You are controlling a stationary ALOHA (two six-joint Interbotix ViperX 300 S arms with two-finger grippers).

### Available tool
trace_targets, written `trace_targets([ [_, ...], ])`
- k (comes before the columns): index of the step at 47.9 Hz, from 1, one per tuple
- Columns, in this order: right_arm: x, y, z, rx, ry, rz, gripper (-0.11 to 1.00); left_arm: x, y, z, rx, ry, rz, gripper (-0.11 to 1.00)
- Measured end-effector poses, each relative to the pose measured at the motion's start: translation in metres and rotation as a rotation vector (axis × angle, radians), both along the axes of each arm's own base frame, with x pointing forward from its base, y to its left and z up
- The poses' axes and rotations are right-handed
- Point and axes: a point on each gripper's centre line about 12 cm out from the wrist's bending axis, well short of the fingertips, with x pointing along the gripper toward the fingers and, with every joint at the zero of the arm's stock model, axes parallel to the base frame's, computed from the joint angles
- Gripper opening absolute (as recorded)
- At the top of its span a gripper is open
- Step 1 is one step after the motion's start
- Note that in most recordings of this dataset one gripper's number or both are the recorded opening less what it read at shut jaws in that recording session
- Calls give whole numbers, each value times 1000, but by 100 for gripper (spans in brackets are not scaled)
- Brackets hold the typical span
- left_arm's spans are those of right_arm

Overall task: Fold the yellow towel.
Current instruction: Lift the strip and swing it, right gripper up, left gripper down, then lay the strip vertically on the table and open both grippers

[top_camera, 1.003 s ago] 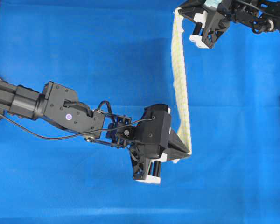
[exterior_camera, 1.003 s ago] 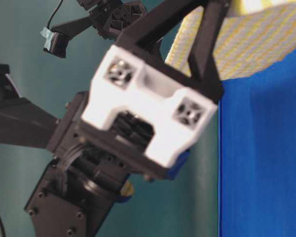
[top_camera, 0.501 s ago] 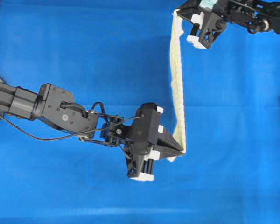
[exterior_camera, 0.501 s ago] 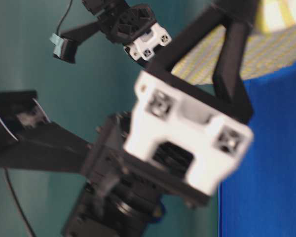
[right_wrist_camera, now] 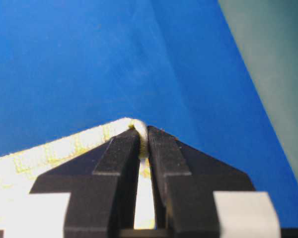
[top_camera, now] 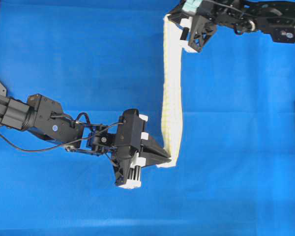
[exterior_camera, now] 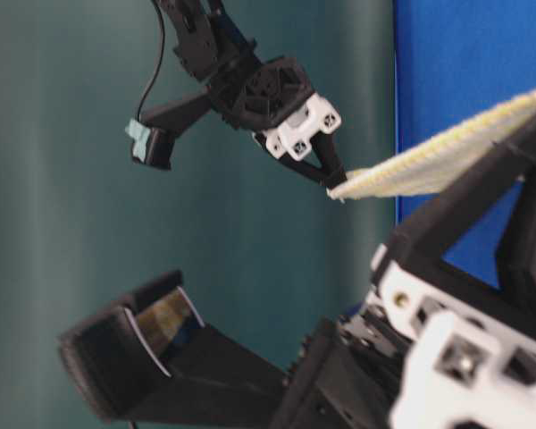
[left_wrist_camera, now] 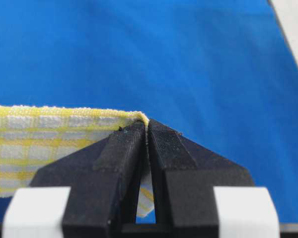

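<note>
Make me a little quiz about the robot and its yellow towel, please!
1. True or false: the yellow towel lies flat on the blue table.
2. How many grippers pinch the towel: A one, B two, C none?
3. Fill in: the left gripper and right gripper each hold a ___ of the towel.

Key: 1 false, it hangs stretched between them. 2 B. 3 corner.

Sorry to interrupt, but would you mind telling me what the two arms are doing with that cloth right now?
Both arms hold the yellow towel up off the blue surface, stretched between them. The left gripper is shut on one corner, and the right gripper is shut on another corner at the far end. The towel hangs as a narrow strip; no fold has been laid down yet.
</note>
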Motion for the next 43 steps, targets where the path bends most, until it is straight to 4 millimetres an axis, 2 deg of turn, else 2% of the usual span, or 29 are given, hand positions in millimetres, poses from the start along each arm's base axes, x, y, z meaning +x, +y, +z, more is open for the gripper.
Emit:
trace_targets([
  [19,19,3,-15,4,34,39,7,-16,5,-18,-17,67,18,2],
  [22,20,4,-19,8,42,41,11,-18,8,-20,-19,77,25,2],
  [25,22,3,-24,12,50,40,23,-19,9,-22,-19,81,28,6],
  [30,23,3,-31,15,59,40,42,-19,11,-23,-18,87,33,17],
  [34,24,4,-32,13,57,42,58,-19,13,-23,-19,93,37,32],
  [38,25,6,-32,9,54,47,68,-19,15,-24,-18,102,41,51],
  [40,26,6,-32,7,53,49,71,-20,16,-25,-16,111,41,62],
  [43,26,6,-32,7,53,49,73,-21,17,-27,-14,126,44,72],
])
